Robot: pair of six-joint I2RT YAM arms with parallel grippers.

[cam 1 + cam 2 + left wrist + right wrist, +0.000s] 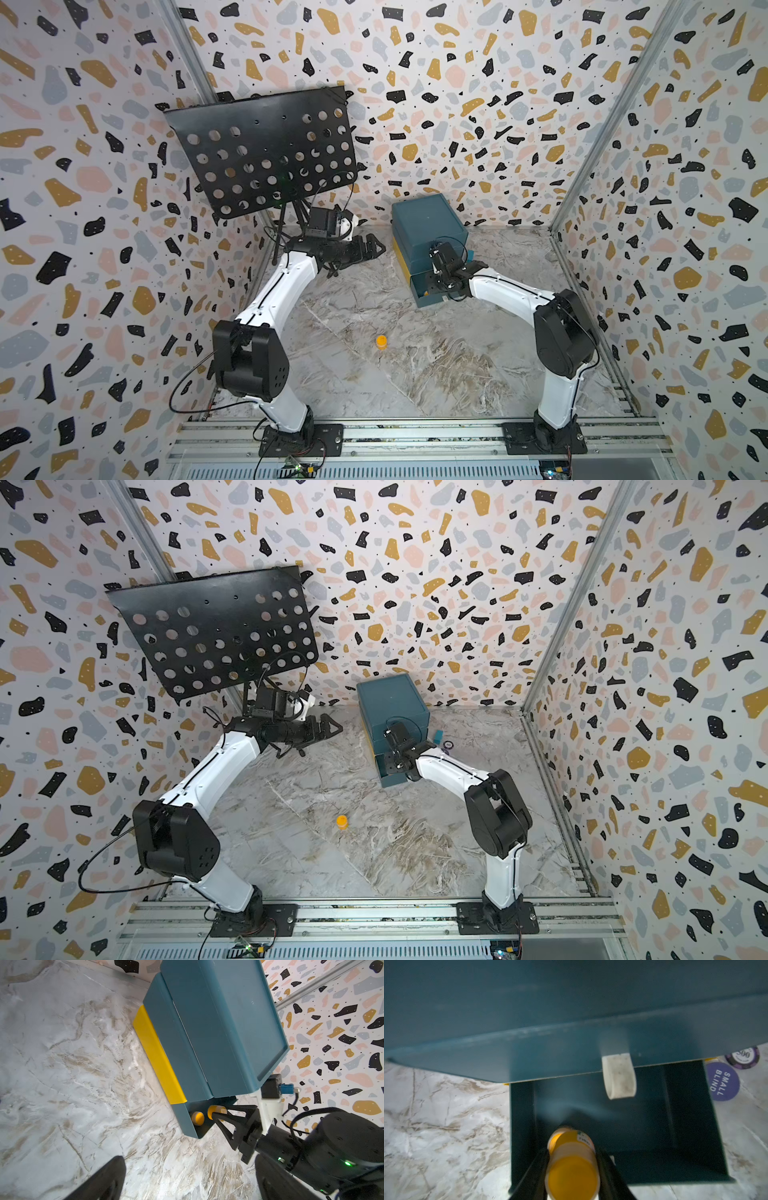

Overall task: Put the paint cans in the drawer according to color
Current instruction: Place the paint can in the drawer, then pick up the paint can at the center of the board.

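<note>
One paint can [572, 1169] is clamped in your right fingers [534, 1174]; lower it softly beside the other can [197, 1118] at nine o'clock; left fingers [108, 1178] apart.

In the right wrist view the orange paint can [572, 1167] is blurred and cut off by the lower edge, and its label cannot be read; the fingers [532, 1176] of the right claw [572, 1152] are cropped likewise. In both top views that claw and most of the open drawer [428, 301] are hidden under the right arm [511, 291]. A purple chip [744, 1056] is partly covered by the cabinet [571, 1012].
</note>
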